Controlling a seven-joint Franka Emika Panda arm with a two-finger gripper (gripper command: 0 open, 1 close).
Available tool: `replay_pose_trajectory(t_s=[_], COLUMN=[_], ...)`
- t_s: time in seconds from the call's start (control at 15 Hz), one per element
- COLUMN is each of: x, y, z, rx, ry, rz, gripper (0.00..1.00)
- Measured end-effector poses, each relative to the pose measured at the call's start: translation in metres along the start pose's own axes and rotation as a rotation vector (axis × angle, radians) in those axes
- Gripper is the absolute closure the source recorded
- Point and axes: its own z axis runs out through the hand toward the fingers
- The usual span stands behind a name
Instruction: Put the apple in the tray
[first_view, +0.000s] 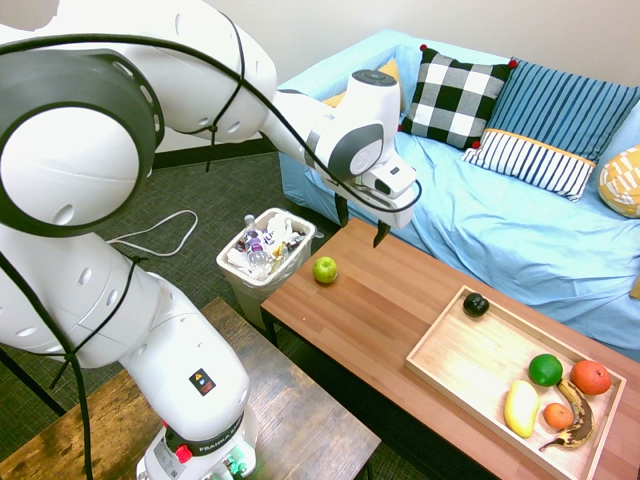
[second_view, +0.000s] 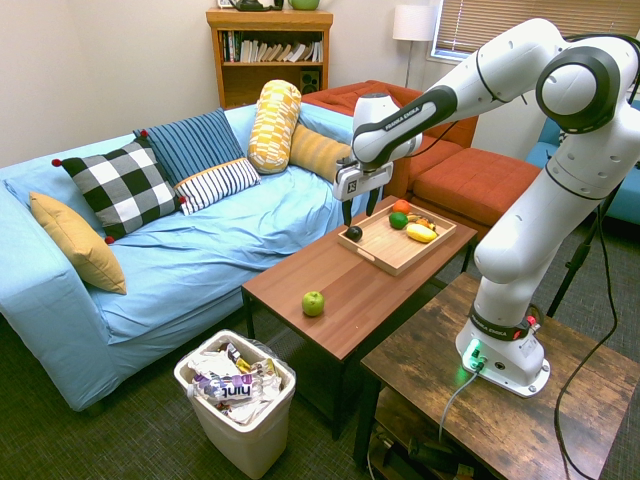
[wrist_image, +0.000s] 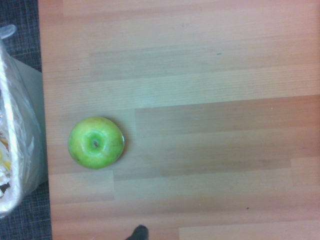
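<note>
The end effector (first_view: 362, 228) hangs wide and empty above the table (first_view: 390, 300) — the apple (first_view: 325, 269) lies well apart from the tray (first_view: 440, 352).

Bright even room light, soft shadows; ext views sharp w/ wide-angle bending at edges, wrist view slightly soft.

A small, glossy, yellow-green apple (first_view: 325, 269) is seen resting on the bare wooden table top near one end, stem dimple turned upward in the wrist view; it is untouched and lies well apart from the tray (first_view: 447, 357); the tray, a large shallow rectangle of light wood with a low raised rim, is set flat at the table's opposite end; several other fruits are held in it.
</note>
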Motion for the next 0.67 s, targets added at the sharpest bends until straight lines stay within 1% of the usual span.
replay_pose_trajectory(t_s=[0.2, 0.33, 0.67], x=[-0.002, -0.012, -0.046], y=[-0.006, -0.024, -0.061], z=[0.009, 0.033, 0.098], rx=[-0.001, -0.001, -0.02], ry=[0.001, 0.001, -0.042], rz=[-0.005, 0.004, 0.015], gripper=[0.0, 0.0, 0.0])
